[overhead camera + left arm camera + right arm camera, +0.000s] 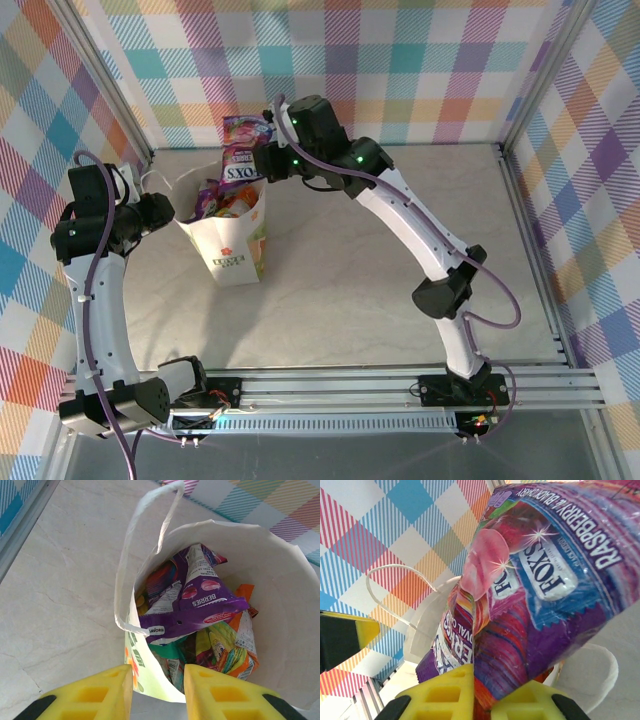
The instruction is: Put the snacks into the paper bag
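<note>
right gripper (pixel 485 697): pinched shut on lower end of purple packet (pixel 545 580) | packet: upright over far side of paper bag (pixel 235 250) mouth | left gripper (pixel 158 680): fingers slightly apart beside bag's left rim, empty | bag: upright on table (pixel 380 280), other snacks (pixel 200 605) inside

This looks like a robotics lab test cell, not anybody's home. A left arm (pixel 95 290) and a right arm (pixel 410 220) are bolted to a slotted aluminium rail (pixel 340 385) at the near edge of the pale, marble-look bench (pixel 350 300). Aluminium posts (pixel 105 85) frame the space, and bright plaid cloth (pixel 400 70) hangs as walls all round.
</note>
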Controlling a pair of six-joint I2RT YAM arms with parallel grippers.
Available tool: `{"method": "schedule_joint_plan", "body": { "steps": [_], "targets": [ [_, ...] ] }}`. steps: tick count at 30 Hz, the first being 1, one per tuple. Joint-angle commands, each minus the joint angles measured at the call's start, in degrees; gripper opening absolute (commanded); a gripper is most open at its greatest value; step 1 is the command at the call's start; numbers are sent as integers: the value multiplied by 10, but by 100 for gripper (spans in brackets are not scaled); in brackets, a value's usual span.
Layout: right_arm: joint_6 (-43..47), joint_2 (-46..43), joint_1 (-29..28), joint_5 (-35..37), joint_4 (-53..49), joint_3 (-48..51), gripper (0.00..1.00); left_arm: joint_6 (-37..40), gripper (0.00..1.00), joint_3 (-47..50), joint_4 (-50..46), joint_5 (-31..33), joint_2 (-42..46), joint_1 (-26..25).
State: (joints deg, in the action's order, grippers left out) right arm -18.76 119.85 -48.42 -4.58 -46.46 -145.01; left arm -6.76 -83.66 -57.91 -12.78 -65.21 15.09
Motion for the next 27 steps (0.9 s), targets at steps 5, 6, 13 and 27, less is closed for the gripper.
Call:
{"method": "schedule_joint_plan", "body": {
  "steps": [5,6,13,27],
  "targets": [
    [9,27,-5,-17,13,-25,12,-4,33,9,17,2,4,-1],
    [10,30,-6,-17,13,-25,12,-4,33,10,18,2,4,0],
    [26,44,-8,-22,7,-25,12,-4,33,12,19,5,3,0],
    [41,66,-13,-18,-1,-30,13,-5,33,16,22,0,3,0]
  ]
}}
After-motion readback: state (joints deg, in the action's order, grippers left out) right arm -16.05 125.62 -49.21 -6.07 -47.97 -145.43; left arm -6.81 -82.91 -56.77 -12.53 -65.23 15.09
